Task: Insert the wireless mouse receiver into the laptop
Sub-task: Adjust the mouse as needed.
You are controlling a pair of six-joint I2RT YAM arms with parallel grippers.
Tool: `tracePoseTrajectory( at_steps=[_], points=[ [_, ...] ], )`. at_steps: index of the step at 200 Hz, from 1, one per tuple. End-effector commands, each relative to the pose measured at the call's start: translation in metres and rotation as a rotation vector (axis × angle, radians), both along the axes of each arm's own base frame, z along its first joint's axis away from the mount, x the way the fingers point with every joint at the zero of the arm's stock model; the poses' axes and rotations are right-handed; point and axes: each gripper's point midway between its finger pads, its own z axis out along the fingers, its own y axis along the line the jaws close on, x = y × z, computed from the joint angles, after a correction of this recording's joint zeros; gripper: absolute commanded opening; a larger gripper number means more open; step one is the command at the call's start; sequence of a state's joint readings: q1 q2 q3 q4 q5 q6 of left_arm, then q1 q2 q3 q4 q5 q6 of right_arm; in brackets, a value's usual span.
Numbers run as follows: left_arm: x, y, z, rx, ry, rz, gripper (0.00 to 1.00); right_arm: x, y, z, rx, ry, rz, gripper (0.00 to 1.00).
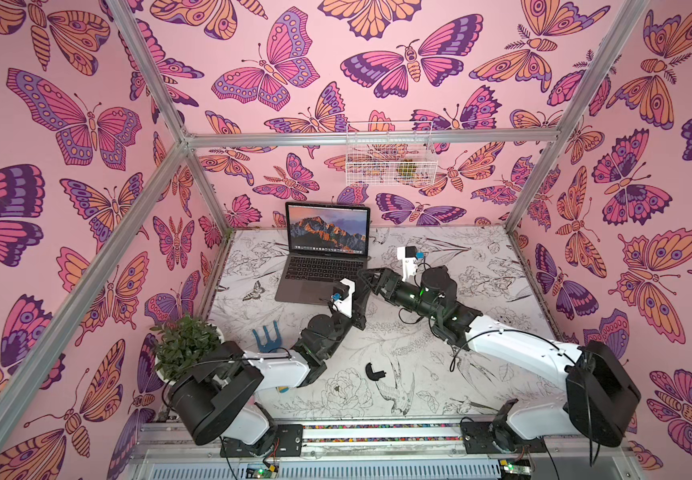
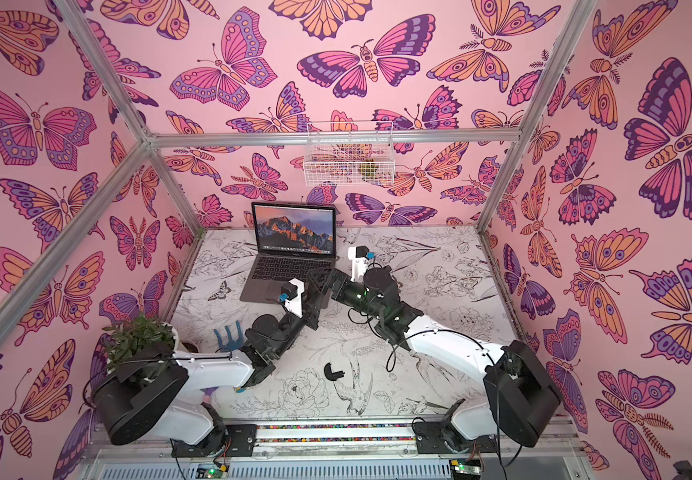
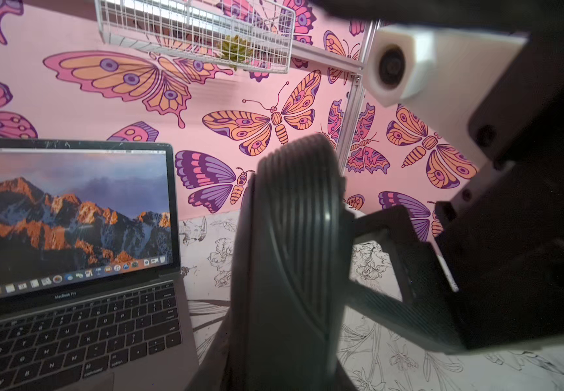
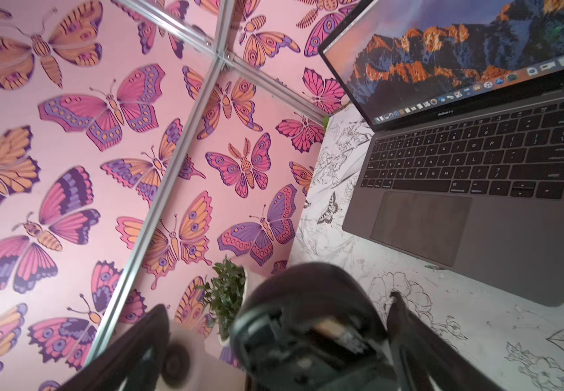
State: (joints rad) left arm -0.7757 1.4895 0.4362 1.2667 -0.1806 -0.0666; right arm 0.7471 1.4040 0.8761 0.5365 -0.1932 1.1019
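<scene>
One laptop (image 1: 319, 266) stands at the table's (image 1: 460, 332) 11 o'clock; at its 4 o'clock corner the left claw (image 3: 284, 321) clenches the one mouse (image 3: 294, 210) and the right claw (image 4: 274, 325) gapes around its opened underside. The step seems to be plucking out the one receiver (image 4: 329, 330), a blurred stub there, needing a fine pinch.

Matt grey metal on laptop (image 1: 292, 291), screen glossy. Blk plastic mouse (image 3: 294, 237), ribbed, slight sheen. Matt printed surface (image 1: 419, 374). Brushed alu frame rails (image 1: 273, 137); white-coated wire basket (image 1: 377, 172).
</scene>
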Motion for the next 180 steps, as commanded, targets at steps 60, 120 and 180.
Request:
tracePoseTrajectory(
  at_steps=[60,120,180],
  points=[
    [0.0,-0.019,0.068,-0.056,-0.241,-0.034,0.0,0.005,-0.01,0.025,-0.254,-0.149,-0.031,0.96],
    [-0.002,-0.021,0.067,-0.093,-0.212,-0.061,0.0,0.002,-0.003,0.035,-0.4,-0.291,0.051,0.76],
    [-0.004,-0.019,0.064,-0.122,-0.182,-0.074,0.01,0.001,0.001,0.033,-0.418,-0.311,0.078,0.54]
  ],
)
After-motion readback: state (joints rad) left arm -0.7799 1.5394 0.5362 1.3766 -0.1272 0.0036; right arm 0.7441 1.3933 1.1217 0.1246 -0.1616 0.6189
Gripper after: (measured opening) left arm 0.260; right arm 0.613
